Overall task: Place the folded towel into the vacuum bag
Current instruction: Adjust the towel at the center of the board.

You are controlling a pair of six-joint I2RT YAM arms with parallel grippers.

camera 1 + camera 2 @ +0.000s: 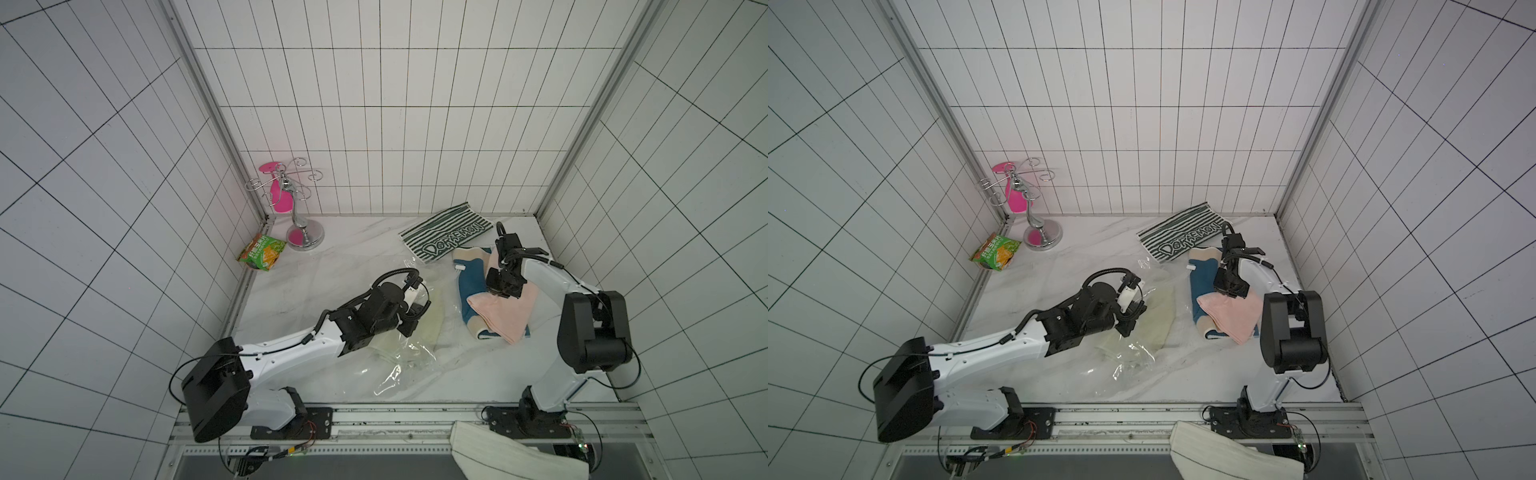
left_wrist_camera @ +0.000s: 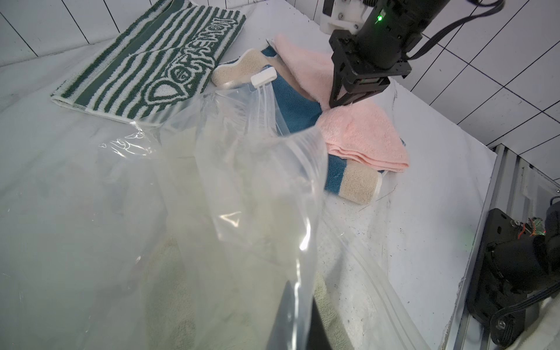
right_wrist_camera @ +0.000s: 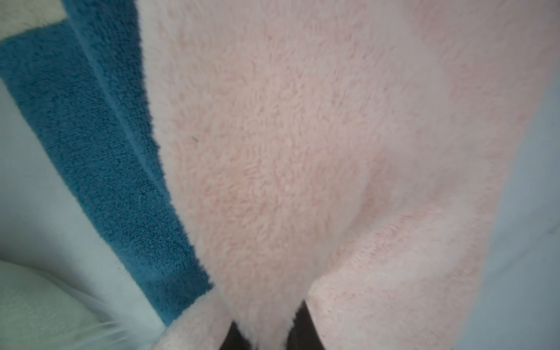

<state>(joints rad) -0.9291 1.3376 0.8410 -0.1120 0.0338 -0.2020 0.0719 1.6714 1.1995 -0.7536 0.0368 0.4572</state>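
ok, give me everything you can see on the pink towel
The pink towel is a fluffy, soft-looking fleece cloth, folded into several layers whose stacked edges show. It lies partly on the blue and beige towel, toward the robot's right. The right gripper comes down on it from above, and a ridge of its pile is pinched between the fingers.

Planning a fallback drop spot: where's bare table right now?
Bare marble table between the snack packet, chrome stand and vacuum bag; another strip between the bag and the right arm's base. Crowded: striped towel, blue towel and pink towel bunch around the right gripper; the bag sprawls mid-table under the left arm.
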